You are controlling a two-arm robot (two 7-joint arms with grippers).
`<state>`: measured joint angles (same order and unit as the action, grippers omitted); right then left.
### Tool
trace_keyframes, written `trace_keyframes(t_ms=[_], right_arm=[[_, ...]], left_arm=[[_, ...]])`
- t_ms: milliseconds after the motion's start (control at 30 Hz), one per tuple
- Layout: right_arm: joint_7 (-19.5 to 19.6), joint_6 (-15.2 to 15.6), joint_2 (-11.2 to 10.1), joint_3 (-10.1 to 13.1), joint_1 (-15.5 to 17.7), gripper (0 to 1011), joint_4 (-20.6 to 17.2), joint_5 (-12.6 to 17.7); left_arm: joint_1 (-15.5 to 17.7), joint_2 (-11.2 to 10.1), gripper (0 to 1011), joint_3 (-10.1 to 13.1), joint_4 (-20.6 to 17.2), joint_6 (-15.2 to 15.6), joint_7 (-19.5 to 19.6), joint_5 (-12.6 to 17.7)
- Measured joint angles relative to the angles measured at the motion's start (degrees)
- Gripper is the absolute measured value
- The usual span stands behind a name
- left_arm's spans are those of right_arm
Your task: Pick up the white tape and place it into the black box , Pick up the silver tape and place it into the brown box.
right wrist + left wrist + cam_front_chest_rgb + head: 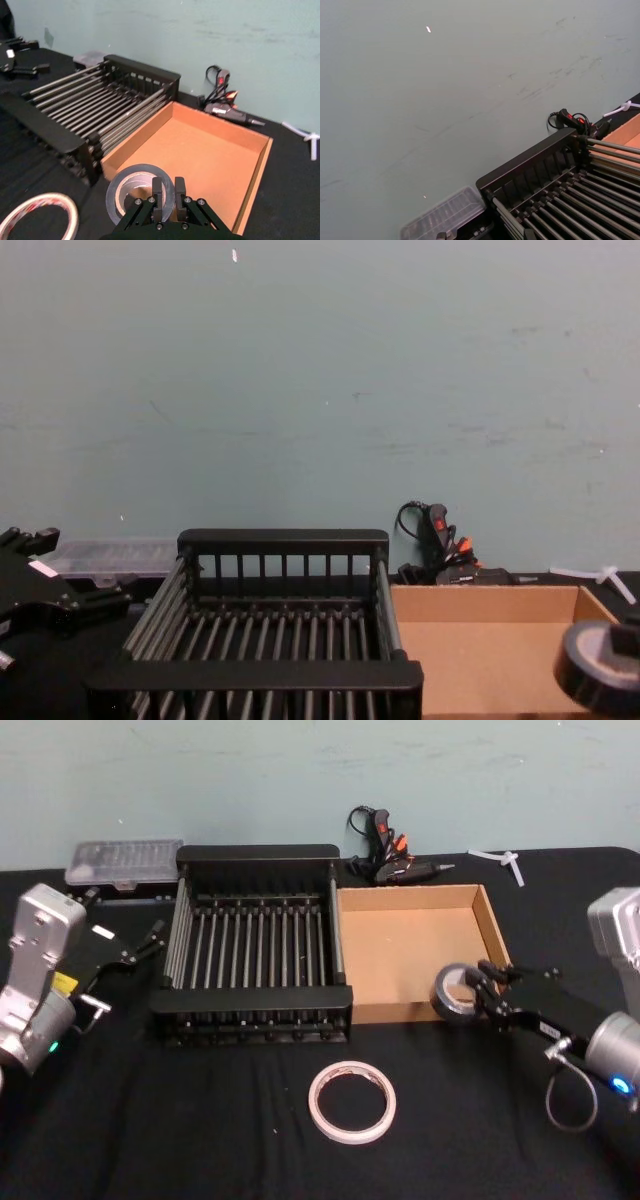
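- We see the right gripper [478, 992] clenched on the silver tape [453, 990], its fingers [158, 192] pinching the roll's wall, one inside the core and one outside.
- The silver tape is held upright and lifted above the near right corner of the brown box [488, 920]; in the chest view the roll [598, 664] hangs in front of the box's right end.
- The brown box sits on the black worktop [200, 1120] toward its back, touching the right side of the black box [255, 852], which holds nothing that we can see.
- The white tape [351, 1100] lies flat on the worktop near its front edge, in front of the seam between the two boxes and apart from both.
- The left gripper [140, 948] hovers by the left edge of the worktop, just beside the black box's left wall, its jaws apart and grasping nothing.
- Behind the boxes, along the back edge, we see a glue gun [385, 855] and a clear plastic case [124, 862].
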<state>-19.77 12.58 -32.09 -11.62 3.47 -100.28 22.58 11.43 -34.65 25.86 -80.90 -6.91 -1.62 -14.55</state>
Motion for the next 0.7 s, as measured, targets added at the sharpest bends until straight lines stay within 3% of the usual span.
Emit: trace_keyframes(t_ms=[400,700], right_arm=[[1.31,-0.91,2.98,-1.45,-7.74,152,5.53,-2.22],[2.46,-1.51,6.65,-3.36,-15.25,152,14.09,-5.90]], left_arm=[[0.00,0.00,1001,0.00,0.00,0.00,0.00,0.00],[0.00,0.00,1001,-0.01,0.00,0.00,0.00,0.00]])
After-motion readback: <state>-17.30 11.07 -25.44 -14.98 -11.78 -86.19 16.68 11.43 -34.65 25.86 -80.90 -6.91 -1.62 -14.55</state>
